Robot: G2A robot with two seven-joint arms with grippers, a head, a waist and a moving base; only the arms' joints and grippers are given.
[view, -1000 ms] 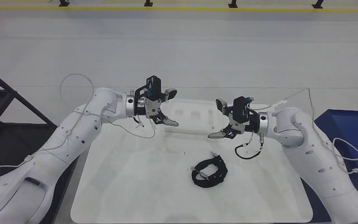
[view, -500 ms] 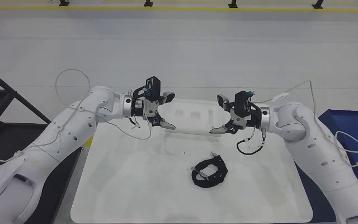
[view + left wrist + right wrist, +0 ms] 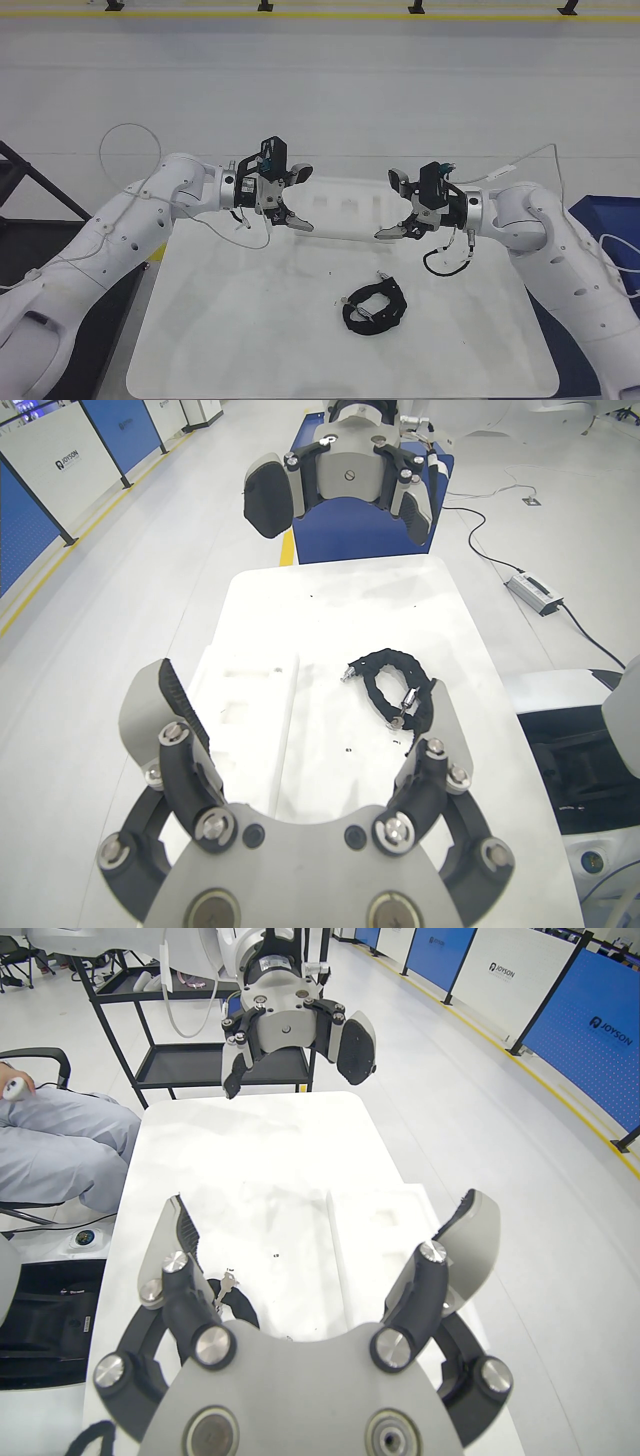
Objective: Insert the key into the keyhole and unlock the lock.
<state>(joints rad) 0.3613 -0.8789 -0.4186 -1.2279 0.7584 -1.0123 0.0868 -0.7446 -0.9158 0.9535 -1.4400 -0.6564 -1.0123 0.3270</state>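
Top view | we hold left pincer and right pincer wide, empty, over table far edge | lock nearer the near edge, key at its left side

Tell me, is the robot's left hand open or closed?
Open: the left hand is spread wide apart, with nothing gripped inside it.

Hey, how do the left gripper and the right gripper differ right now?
The left gripper hangs over one end of the white tray; the right gripper hangs over the opposite end. The black cable lock lies closer to the right gripper than to the left gripper. Both are open, empty, and face each other.
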